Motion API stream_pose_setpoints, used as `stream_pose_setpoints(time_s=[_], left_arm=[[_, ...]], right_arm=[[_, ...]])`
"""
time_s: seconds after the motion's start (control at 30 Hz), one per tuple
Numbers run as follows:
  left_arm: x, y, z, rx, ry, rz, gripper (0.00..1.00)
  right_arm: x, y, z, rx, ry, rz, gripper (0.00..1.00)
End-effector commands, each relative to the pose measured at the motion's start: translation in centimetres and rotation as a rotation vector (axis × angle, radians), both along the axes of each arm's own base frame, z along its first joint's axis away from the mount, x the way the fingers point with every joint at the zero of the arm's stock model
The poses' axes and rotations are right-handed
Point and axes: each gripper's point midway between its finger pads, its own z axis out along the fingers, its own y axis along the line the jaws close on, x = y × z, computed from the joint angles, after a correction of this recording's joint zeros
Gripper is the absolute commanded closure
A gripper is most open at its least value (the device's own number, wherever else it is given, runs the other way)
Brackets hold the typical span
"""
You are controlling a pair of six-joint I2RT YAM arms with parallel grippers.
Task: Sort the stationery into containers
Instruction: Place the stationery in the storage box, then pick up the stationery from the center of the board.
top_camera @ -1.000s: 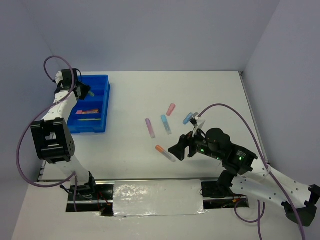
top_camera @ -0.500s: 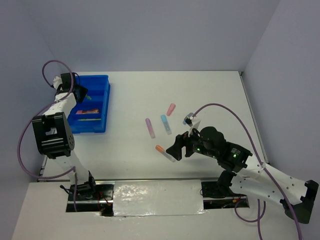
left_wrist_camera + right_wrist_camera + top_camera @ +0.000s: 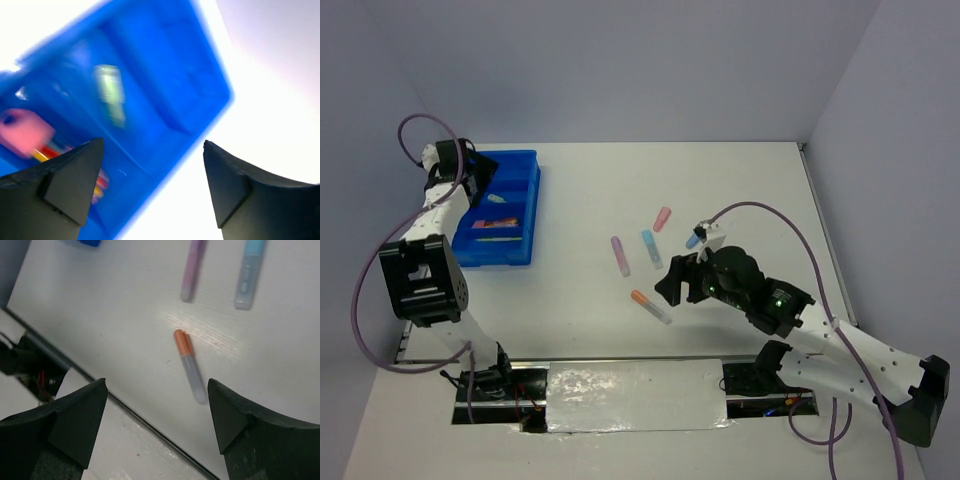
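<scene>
My left hand (image 3: pixel 152 190) stands wide over the blue tray (image 3: pixel 200 65) with nothing between its fingers. Below it a green marker (image 3: pixel 111 92) lies along one middle compartment. The neighbouring compartment toward the near end holds a pink piece (image 3: pixel 22 131) and something red and yellow that is too blurred to name. In the overhead view this hand (image 3: pixel 478 183) hangs above the tray's far half, and the tray (image 3: pixel 532 215) sits at the left of the tabletop (image 3: pixel 580 190). I take the green marker as sorted, so this hand has no load to mind.

My right hand (image 3: pixel 155 425) is equally wide and empty. It is pointed down at the orange-capped marker (image 3: pixel 189 367), which lies flat on the bare tabletop roughly between the two fingers and touches neither. I judge that as the line-up for the next pick. Further out lie a purple marker (image 3: pixel 191 270) and a light blue one (image 3: pixel 248 272), side by side and well apart from the orange one. From above, a pink marker (image 3: pixel 662 218) and a blue-capped one (image 3: pixel 694 240) lie beyond them, the latter close to the right arm's cable. All five loose pieces are well apart from the tray.
</scene>
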Motion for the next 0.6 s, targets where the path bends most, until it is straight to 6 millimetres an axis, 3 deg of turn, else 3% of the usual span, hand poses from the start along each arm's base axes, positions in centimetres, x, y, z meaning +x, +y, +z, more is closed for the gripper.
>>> stream_pose_setpoints(time_s=[0.0, 0.07, 0.1, 0.17, 0.23, 0.27, 0.3, 0.33, 0.37, 0.4, 0.43, 0.47, 0.5, 0.53, 0.57], left_arm=[[0.0, -4.3, 15.7, 0.154, -0.297, -0.129, 0.07], [-2.4, -6.2, 19.2, 0.226, -0.318, -0.178, 0.03], [-3.2, -8.8, 20.5, 0.267, -0.336, -0.261, 0.01], [-6.0, -11.7, 22.3, 0.285, -0.361, -0.351, 0.01], [-8.2, -14.6, 21.0, 0.297, -0.331, -0.479, 0.01], [-10.1, -15.4, 21.5, 0.298, -0.345, -0.521, 0.01], [-11.6, -16.3, 18.7, 0.299, -0.276, -0.580, 0.01], [-12.6, -16.8, 17.8, 0.295, -0.261, -0.615, 0.01], [-14.1, -17.1, 17.9, 0.300, -0.274, -0.639, 0.01], [-15.2, -17.7, 15.8, 0.312, -0.232, -0.694, 0.01], [-16.2, -17.8, 14.4, 0.316, -0.192, -0.721, 0.01], [-17.2, -17.8, 14.2, 0.329, -0.190, -0.743, 0.01], [-18.0, -17.9, 12.7, 0.355, -0.153, -0.792, 0.01], [-18.8, -17.7, 11.6, 0.365, -0.119, -0.813, 0.01], [-19.4, -17.6, 11.4, 0.386, -0.124, -0.833, 0.01]], right_arm=[[3.4, -2.1, 0.5, 0.004, 0.041, -0.220, 0.11], [6.3, -5.1, -1.1, -0.053, 0.090, -0.392, 0.07], [7.2, -5.8, -1.3, -0.054, 0.111, -0.448, 0.07], [9.0, -7.7, -3.0, -0.111, 0.152, -0.559, 0.06], [10.9, -9.2, -4.3, -0.165, 0.181, -0.650, 0.06], [11.9, -9.9, -3.8, -0.190, 0.168, -0.698, 0.06], [12.9, -10.9, -5.5, -0.246, 0.212, -0.739, 0.06], [13.4, -11.3, -6.0, -0.270, 0.236, -0.755, 0.06], [13.9, -11.4, -6.5, -0.286, 0.260, -0.760, 0.07], [14.9, -11.2, -6.2, -0.284, 0.262, -0.758, 0.07], [15.7, -11.7, -7.7, -0.318, 0.296, -0.777, 0.07], [16.6, -11.7, -7.4, -0.315, 0.293, -0.789, 0.08], [17.1, -11.9, -9.1, -0.357, 0.329, -0.788, 0.08], [17.7, -12.2, -9.4, -0.361, 0.342, -0.798, 0.08], [18.6, -11.9, -9.1, -0.353, 0.336, -0.797, 0.09]])
